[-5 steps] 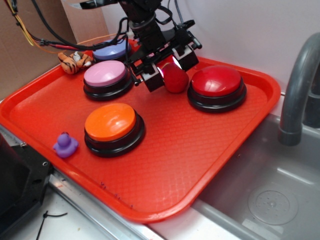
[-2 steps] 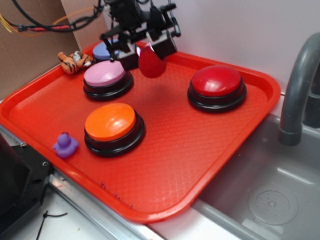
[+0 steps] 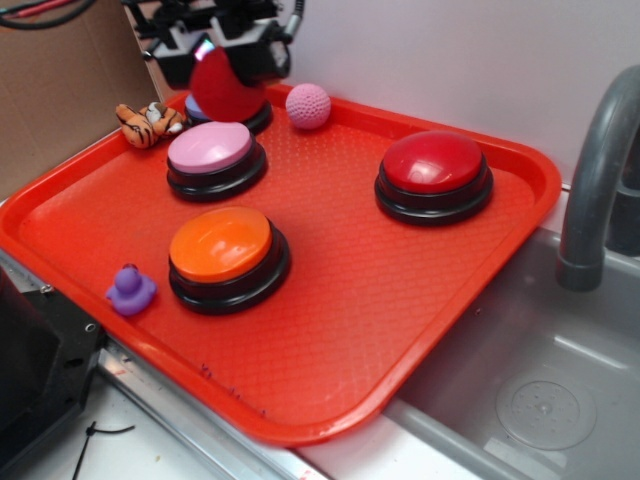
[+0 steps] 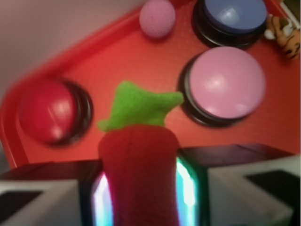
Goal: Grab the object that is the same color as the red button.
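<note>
Tray (image 3: 480, 260): red, buttons well below my lifted load.
Gripper (image 4: 138, 186): clenched on the red object (image 4: 138, 174) — green top visible.
Advice: I'd keep the squeeze steady — no tilting.

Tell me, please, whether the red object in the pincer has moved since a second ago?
Yes. The red object, held in the pincer, has moved away from the red button, up and leftward, past the pink button.

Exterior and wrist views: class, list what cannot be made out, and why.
Purple button: exterior view, mostly hidden behind the hand and its red felt object.
Hand: exterior view, cut by the top edge.
Red button: wrist view, blurred.
Tiger toy: wrist view, cut by the right edge.
</note>
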Robot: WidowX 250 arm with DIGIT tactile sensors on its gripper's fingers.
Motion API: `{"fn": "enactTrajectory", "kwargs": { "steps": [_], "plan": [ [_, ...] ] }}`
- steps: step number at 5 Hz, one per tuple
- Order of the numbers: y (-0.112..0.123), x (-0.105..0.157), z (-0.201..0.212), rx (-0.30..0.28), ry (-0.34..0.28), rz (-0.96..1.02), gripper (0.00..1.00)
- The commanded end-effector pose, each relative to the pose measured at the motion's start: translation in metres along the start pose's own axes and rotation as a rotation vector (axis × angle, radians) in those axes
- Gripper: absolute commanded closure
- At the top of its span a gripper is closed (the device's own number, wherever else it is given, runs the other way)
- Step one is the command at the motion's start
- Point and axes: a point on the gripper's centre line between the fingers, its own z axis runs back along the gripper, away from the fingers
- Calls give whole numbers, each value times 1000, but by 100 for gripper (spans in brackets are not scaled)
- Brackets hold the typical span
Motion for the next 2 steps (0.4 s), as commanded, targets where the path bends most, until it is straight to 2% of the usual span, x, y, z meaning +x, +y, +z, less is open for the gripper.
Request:
{"fn": "enactTrajectory", "kwargs": {
  "steps": [1,2],
  "plan": [
    [45,-8,69,-29,-16,-30,100],
    [57,-15,79,-33,-48,-68,100]
  ]
}}
